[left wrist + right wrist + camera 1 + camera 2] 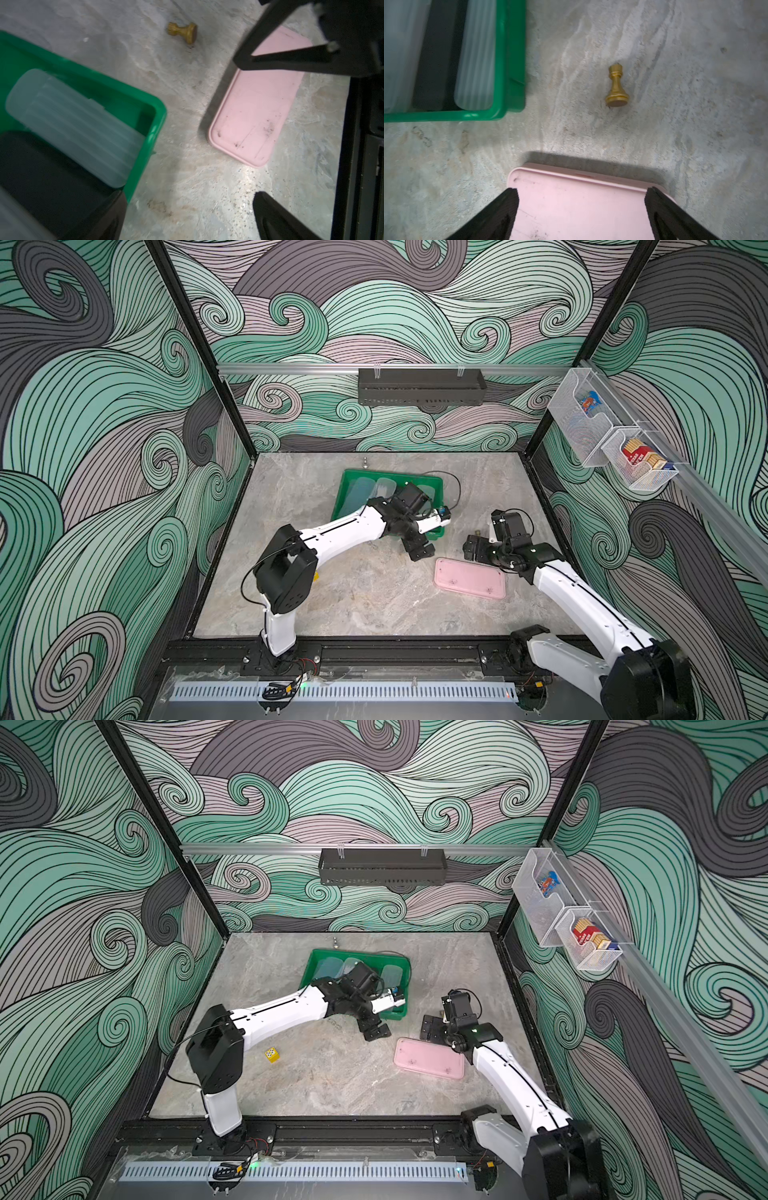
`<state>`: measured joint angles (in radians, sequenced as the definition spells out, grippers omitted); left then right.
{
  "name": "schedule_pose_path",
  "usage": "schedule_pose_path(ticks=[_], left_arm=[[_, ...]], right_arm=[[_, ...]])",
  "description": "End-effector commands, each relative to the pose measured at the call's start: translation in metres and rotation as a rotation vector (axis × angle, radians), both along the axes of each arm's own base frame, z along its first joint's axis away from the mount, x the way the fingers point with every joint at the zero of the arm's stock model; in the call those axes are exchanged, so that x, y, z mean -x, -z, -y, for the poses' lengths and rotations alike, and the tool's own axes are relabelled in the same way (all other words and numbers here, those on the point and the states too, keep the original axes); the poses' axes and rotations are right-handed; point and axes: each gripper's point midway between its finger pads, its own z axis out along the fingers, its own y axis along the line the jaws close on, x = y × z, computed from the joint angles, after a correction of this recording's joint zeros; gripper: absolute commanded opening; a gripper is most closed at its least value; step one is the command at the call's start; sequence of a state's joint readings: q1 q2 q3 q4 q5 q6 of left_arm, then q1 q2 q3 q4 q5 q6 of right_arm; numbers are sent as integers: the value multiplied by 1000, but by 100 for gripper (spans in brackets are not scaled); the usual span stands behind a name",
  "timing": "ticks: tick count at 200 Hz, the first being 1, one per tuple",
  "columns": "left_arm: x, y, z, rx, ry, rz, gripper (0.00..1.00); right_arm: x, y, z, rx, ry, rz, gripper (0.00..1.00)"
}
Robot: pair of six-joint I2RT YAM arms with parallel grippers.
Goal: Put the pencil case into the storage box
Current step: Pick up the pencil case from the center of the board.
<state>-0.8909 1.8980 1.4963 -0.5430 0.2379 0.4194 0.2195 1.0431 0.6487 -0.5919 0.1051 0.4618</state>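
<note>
The pink pencil case (469,577) (429,1057) (255,108) (581,207) lies flat on the table, right of and nearer than the green storage box (348,485) (311,969) (149,116) (508,62). Several translucent cases lie in the box. My right gripper (475,549) (580,193) is open and hangs over the far long side of the pink case, fingers spread about as wide as the case. My left gripper (419,549) (190,194) is open and empty by the box's near right corner, one finger over that corner.
A gold chess piece (184,32) (616,87) lies on its side between the box and the pink case. A yellow die (272,1055) sits near the left arm. A dark wall shelf (422,387) and clear bins (582,418) hang above.
</note>
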Motion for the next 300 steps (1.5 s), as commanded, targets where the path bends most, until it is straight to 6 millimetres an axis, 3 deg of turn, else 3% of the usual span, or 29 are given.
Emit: schedule_pose_path(ticks=[1,18,67,89,157,194,231,300], left_arm=[[21,-5,31,29,124,43,99],[34,4,44,27,154,46,99],[63,35,70,-26,268,111,99],[61,48,78,-74,294,166,99],[35,80,103,-163,327,280,99],[47,105,101,-210,394,202,99],[60,118,96,-220,415,121,99],[73,137,73,-257,281,-63,91]], right_arm=[[17,5,27,46,117,-22,99],[24,7,41,39,174,-27,99],[31,24,48,-6,252,-107,99],[33,31,48,-12,260,-127,99],[32,21,48,-39,258,-83,99],[30,18,50,-39,258,-71,99],[25,11,54,-52,270,-46,99],[1,-30,53,-123,242,65,99]])
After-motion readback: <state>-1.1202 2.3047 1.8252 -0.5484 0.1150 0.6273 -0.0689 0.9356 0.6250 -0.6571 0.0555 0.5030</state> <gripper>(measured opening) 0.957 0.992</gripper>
